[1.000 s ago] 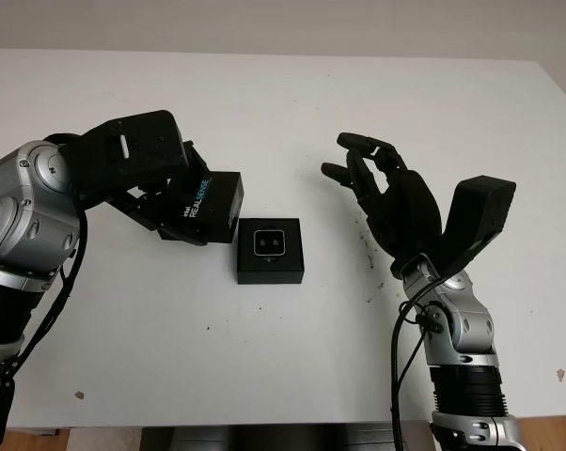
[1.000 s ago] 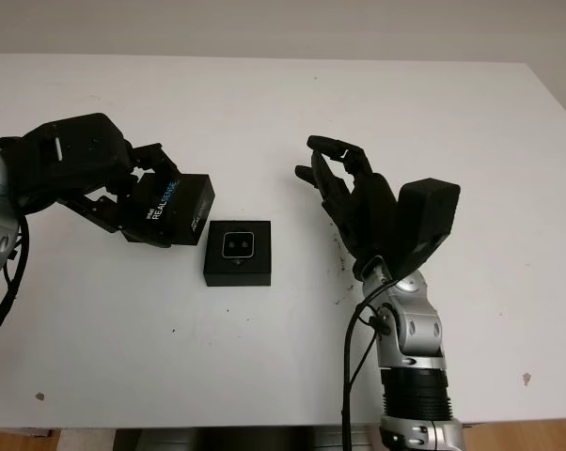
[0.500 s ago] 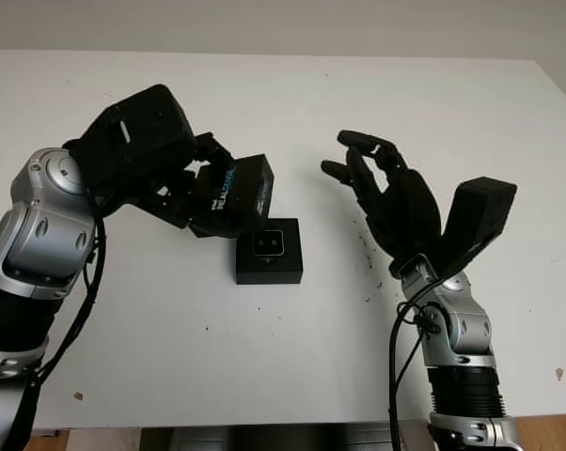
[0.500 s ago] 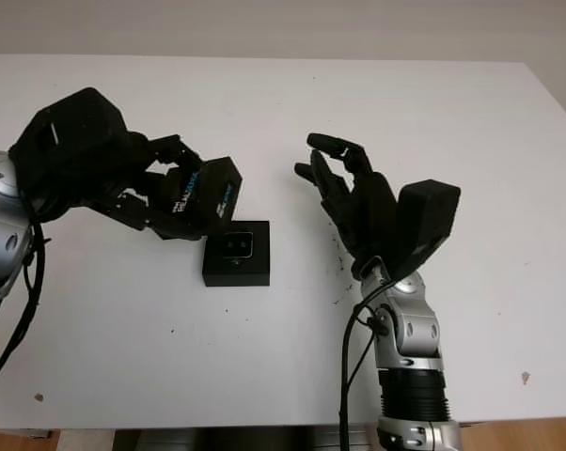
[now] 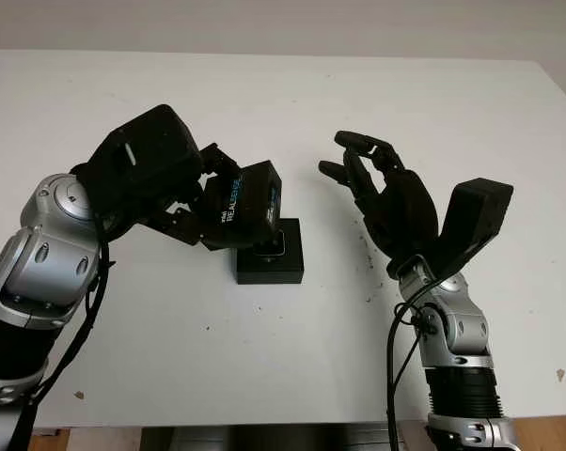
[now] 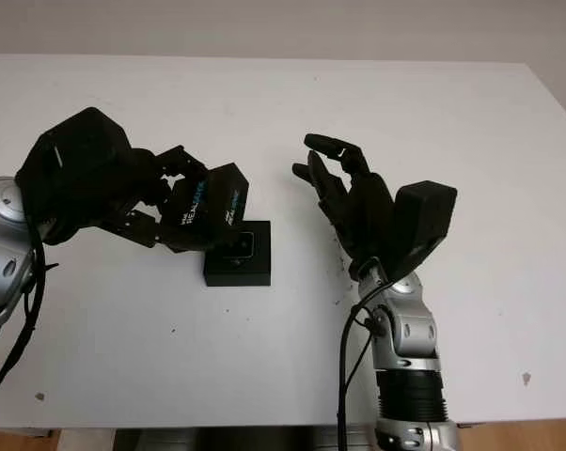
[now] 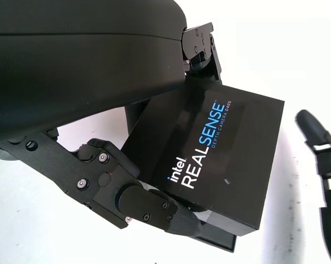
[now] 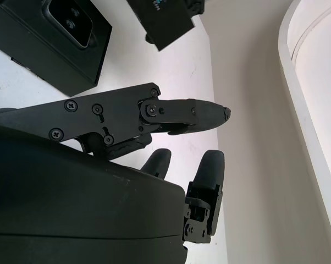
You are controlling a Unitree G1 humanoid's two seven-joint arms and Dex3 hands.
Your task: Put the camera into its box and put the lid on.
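Observation:
A black box (image 5: pixel 279 263) stands open on the white table, with the camera (image 8: pixel 71 16) lying inside it, lenses up. My left hand (image 5: pixel 196 202) is shut on the black lid (image 5: pixel 243 205), printed "RealSense" (image 7: pixel 201 146). The lid hangs tilted above the box's left part and hides part of the camera in the eye views. My right hand (image 5: pixel 377 183) is raised open to the right of the box, apart from it, holding nothing.
The white table (image 5: pixel 292 348) extends around the box on all sides. Small dark specks (image 5: pixel 366 254) mark the surface between the box and my right arm. The table's front edge runs near the arms' bases.
My left hand has carried the lid rightward from beside the box to over its left part, now covering part of the camera. The right hand has barely moved.

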